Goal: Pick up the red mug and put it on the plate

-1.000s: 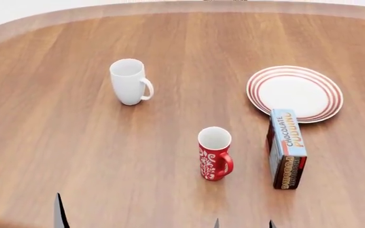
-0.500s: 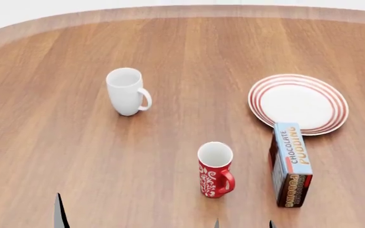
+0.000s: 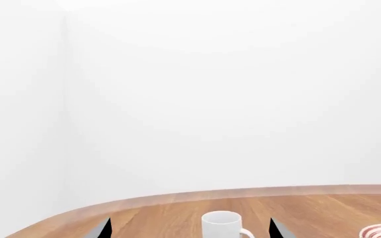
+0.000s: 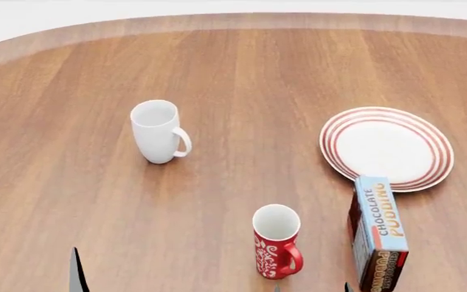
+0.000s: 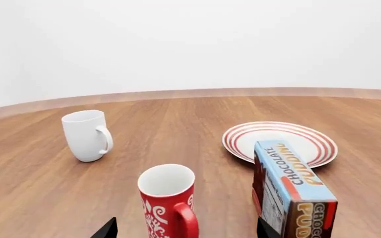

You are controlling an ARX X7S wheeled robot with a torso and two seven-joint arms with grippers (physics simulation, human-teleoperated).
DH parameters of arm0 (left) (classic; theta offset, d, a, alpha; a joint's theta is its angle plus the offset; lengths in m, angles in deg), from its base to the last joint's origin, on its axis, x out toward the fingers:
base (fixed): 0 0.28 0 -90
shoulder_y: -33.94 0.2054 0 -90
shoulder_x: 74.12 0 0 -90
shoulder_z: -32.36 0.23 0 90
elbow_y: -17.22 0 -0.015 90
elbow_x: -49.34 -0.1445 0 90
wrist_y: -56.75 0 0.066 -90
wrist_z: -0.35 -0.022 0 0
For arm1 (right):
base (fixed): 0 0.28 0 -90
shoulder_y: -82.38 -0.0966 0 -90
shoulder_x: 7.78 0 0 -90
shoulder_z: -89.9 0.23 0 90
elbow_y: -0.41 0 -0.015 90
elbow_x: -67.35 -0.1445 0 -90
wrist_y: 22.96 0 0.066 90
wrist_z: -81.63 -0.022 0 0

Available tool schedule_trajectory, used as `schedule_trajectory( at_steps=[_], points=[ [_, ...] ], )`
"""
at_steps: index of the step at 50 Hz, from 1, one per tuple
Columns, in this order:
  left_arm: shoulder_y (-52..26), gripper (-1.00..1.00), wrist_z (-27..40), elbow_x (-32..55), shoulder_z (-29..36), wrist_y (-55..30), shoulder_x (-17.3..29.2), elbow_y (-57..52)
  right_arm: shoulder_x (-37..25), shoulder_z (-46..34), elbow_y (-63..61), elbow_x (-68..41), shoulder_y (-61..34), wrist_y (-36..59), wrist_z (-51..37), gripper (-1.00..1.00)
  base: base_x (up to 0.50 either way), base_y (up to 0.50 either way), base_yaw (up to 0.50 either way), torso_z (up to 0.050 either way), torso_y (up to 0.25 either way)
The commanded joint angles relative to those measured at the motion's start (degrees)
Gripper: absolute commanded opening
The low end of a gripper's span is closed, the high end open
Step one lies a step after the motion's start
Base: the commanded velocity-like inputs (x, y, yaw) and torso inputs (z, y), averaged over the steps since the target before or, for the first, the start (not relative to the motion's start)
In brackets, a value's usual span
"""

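The red mug (image 4: pixel 276 243) with its white swirl pattern stands upright near the table's front edge, handle toward me and to the right. It appears again in the right wrist view as the red mug (image 5: pixel 167 198). My right gripper (image 4: pixel 312 288) is open just short of it; only the fingertips show. In the right wrist view the mug stands ahead of my right gripper (image 5: pixel 186 230), between the spread tips. The plate (image 4: pixel 383 149), white with red rings, lies at the right, empty, also seen as the plate (image 5: pixel 280 141). My left gripper (image 4: pixel 29 274) is open at the lower left, holding nothing.
A plain white mug (image 4: pixel 156 131) stands left of centre and shows ahead of the left gripper (image 3: pixel 189 230) as the white mug (image 3: pixel 222 225). A chocolate pudding box (image 4: pixel 378 234) lies to the right of the red mug, just in front of the plate's near rim. The wooden table's (image 4: pixel 233 73) edge curves round the back.
Everything on the table has slid down the head view, so the red mug now sits much nearer my right fingertips. Both grippers keep their places in the view.
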State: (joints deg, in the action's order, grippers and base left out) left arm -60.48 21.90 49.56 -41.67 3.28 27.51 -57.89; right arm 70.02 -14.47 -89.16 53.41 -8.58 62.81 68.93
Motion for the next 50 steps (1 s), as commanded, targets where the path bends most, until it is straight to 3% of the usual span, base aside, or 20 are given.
schedule_trajectory(
  at_steps=[1,50],
  points=[
    [-0.07,1.0,0.28,0.07,0.32,0.02,0.22,0.01,-0.2,-0.21,0.29,-0.26,-0.08,-0.36,-0.15,1.0,0.17,0.0,0.0,0.0,0.0],
    [-0.36,1.0,0.89,1.19,1.72,0.24,1.05,0.11,-1.04,-1.45,0.23,-0.94,-0.49,-0.06,-1.35,1.0,0.17,0.0,0.0,0.0,0.0]
  ],
)
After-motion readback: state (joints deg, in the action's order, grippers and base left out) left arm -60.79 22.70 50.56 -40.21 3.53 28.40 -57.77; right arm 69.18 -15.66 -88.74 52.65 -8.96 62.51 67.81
